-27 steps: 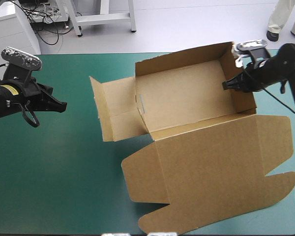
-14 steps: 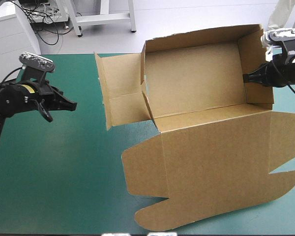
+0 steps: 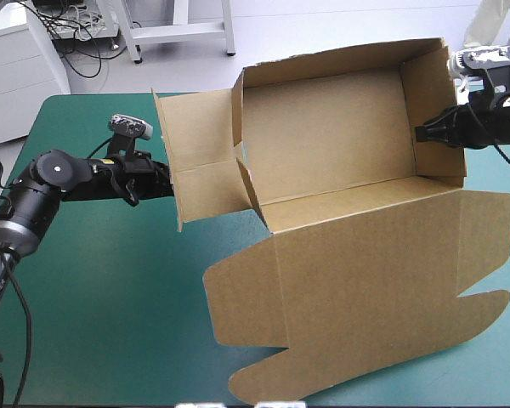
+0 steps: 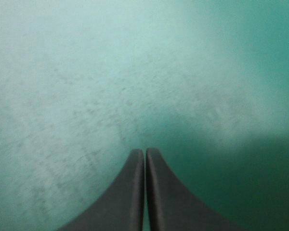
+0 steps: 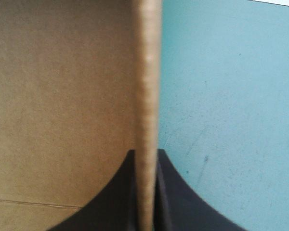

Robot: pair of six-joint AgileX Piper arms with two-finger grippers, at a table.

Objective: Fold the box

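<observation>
The brown box [image 3: 323, 161] stands as an open tray with back and side walls raised, tilted up off the table. Its wide lid [image 3: 365, 289] slopes down toward the near edge. My right gripper [image 3: 421, 133] is shut on the box's right wall; in the right wrist view the wall's edge [image 5: 147, 72] runs straight up from between the fingers [image 5: 127, 192]. The left flap [image 3: 200, 161] is unfolded and stands outward. My left gripper [image 3: 159, 180] is shut, its tip at that flap's outer face. In its own view the left gripper [image 4: 145, 151] holds nothing, with only teal-green cover ahead.
Bare teal-green cover [image 3: 110, 297] lies open across the near left of the table. The lid's rounded tabs [image 3: 255, 374] reach close to the near edge. The box's back wall [image 3: 340, 58] stands over the table's far edge.
My left arm has swung right, from out near the table's left edge up to the box's left flap. The right gripper has lifted the box and tilted it up by its right wall.
</observation>
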